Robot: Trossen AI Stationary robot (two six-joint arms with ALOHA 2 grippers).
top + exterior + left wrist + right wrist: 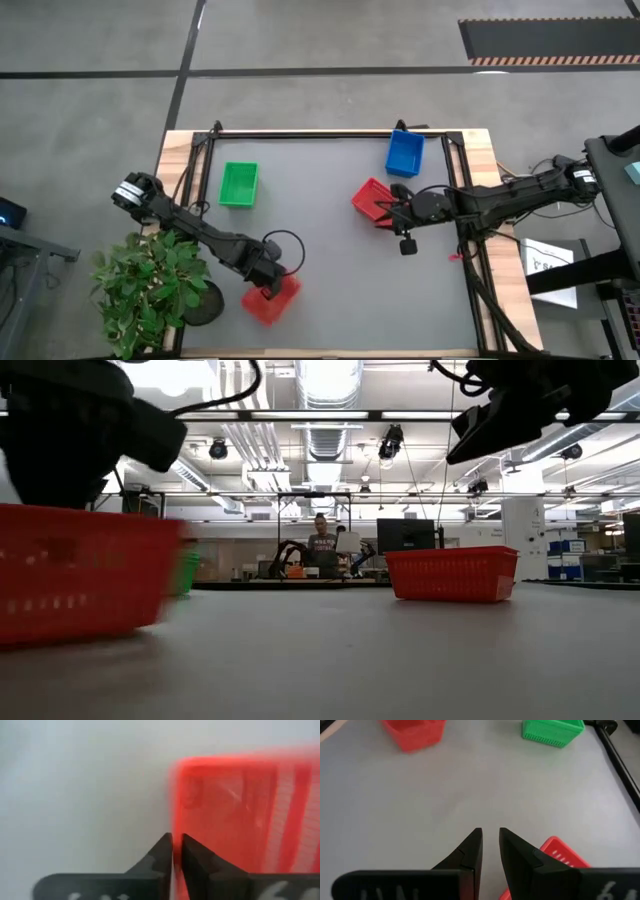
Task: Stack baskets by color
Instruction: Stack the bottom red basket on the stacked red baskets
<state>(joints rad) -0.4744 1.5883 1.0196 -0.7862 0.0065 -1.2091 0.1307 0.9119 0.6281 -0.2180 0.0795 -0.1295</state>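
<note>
A red basket [276, 304] stands near the table's front edge, left of middle, with my left gripper [268, 284] shut on its wall from above. It also shows in the low view [85, 575]. A second red basket [371, 198] stands right of centre. My right gripper [393, 211] hovers just beside and above it, fingers a little apart with nothing between them [490, 837]. A green basket [239, 184] stands at the far left and a blue basket [404, 152] at the far right, each on its bottom. My left gripper [174, 851] pinches one side wall of the red basket at its top rim [175, 832], one finger inside the basket and one outside. The fingers come from above, pointing steeply down. The basket stands upright with its bottom on the table.
A potted plant [150, 290] stands at the table's near left corner, close to my left arm. A black frame rail [330, 133] runs along the far edge and down both sides. Bare grey tabletop lies between the baskets. A person [322, 540] sits in the room beyond.
</note>
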